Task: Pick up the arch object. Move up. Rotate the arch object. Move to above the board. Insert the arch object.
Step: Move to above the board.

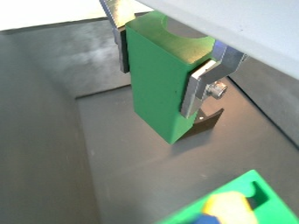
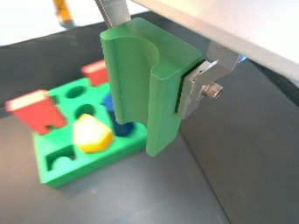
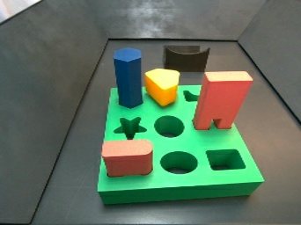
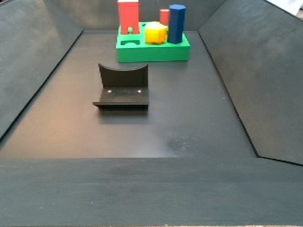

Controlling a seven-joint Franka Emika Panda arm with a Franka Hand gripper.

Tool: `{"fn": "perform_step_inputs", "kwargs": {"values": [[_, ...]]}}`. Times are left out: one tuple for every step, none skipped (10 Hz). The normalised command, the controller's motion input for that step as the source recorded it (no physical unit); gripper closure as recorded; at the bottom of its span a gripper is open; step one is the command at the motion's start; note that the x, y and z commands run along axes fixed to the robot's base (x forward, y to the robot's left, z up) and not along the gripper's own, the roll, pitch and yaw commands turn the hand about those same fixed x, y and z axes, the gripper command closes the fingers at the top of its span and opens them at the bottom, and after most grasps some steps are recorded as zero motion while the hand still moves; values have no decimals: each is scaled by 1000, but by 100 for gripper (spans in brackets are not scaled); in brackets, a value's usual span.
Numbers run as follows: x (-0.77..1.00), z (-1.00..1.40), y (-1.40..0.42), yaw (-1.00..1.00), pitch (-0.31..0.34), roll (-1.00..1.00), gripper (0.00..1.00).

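The arch object point(image 1: 162, 87) is a tall bright green block with a half-round groove down one side, and it also fills the middle of a wrist view point(image 2: 132, 87). My gripper point(image 1: 162, 72) point(image 2: 149, 83) is shut on it, one silver finger point(image 1: 200, 87) flat against each side. The board point(image 2: 56, 168) is a thick green slab below and to one side of the held arch. Its corner point(image 1: 260, 194) shows in a wrist view, and both side views show the whole board point(image 3: 177, 186) point(image 4: 166, 55). Neither side view shows the gripper or the arch.
On the board stand a tall red block point(image 3: 221, 98), a blue prism point(image 3: 127, 77), a yellow piece point(image 3: 163, 85) and a low red block point(image 3: 127, 158). The dark fixture point(image 4: 120, 89) point(image 3: 186, 57) stands on the floor beside the board. Grey walls enclose the floor.
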Motion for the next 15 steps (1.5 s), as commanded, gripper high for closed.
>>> {"fn": "perform_step_inputs", "kwargs": {"values": [[458,200,-1000,1000,108,-3,100],[480,207,-1000,1000,122,-5,100],[490,210,-1000,1000,127,-4,100],[499,200,-928,1000,137,-5,100],[341,131,-600,1000,144,-1,100],[237,88,-365,1000,149,4,100],[177,70,-260,1000,150,5,100],[91,38,-122,1000,155,8,100],[72,25,-79,1000,162,11,100],[61,22,-44,1000,176,13,100],[63,21,-40,1000,203,16,100],[66,24,-34,1000,237,24,100],[76,23,-31,802,242,33,100],[73,22,-26,554,210,37,100],[67,27,-24,351,169,34,100]]}}
